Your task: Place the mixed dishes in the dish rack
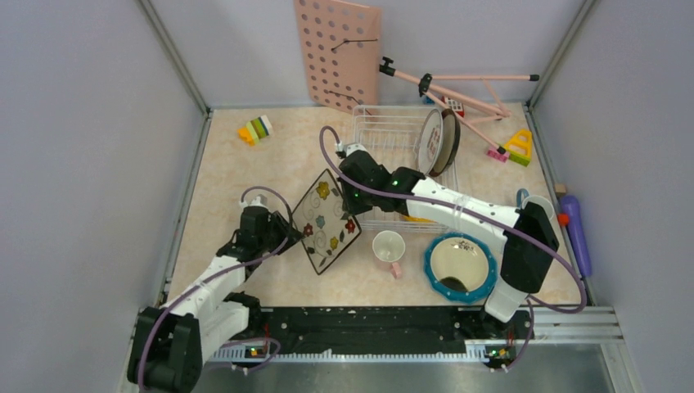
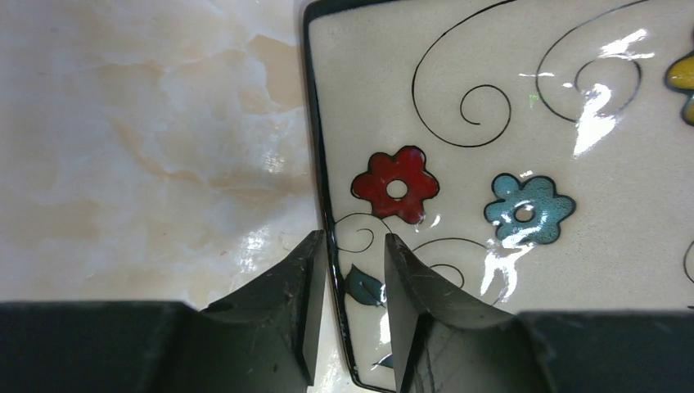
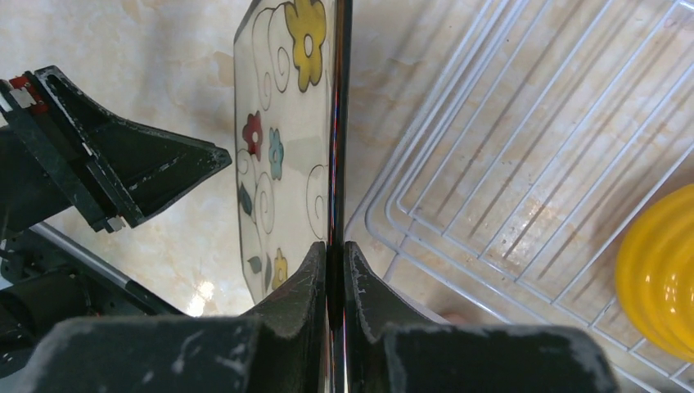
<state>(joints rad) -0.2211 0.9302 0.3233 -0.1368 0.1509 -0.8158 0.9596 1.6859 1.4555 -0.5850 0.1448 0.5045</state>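
- While the right claw point(image 3: 335, 246) was closed tight on the rim of the square floral plate point(image 1: 327, 221), we saw that plate at the centre of the overhead frame, tilted, with its flowered face turned toward the lower left.
- In the right wrist view the plate ran edge-on up the middle of the frame, pinched between both fingers with no gap.
- We could not tell whether its lower corner touched the counter point(image 1: 237, 180).
- The left claw point(image 2: 352, 237) stood partly open at the plate's left edge. In its own view one finger lay over the counter and the other over the painted face, with the dark rim showing between them.
- We saw nothing in its grip. In the right wrist view its tip sat just beside the plate.
- The dish rack point(image 1: 385, 139) was at the upper centre of the overhead frame, just right of the held plate.
- The brown-rimmed round plate point(image 1: 439, 141) stood upright in the rack's right part.
- The yellow-orange bowl point(image 3: 663, 274) appeared at the right edge of the right wrist view, lying on the rack's wires.
- The pink cup point(image 1: 388, 246) sat on the counter just below and right of the floral plate.
- The teal white-dotted dish point(image 1: 459, 266) lay to the right of the cup, near the right arm's base.
- The toy blocks point(image 1: 255, 128) lay at the upper left, well apart from everything else.
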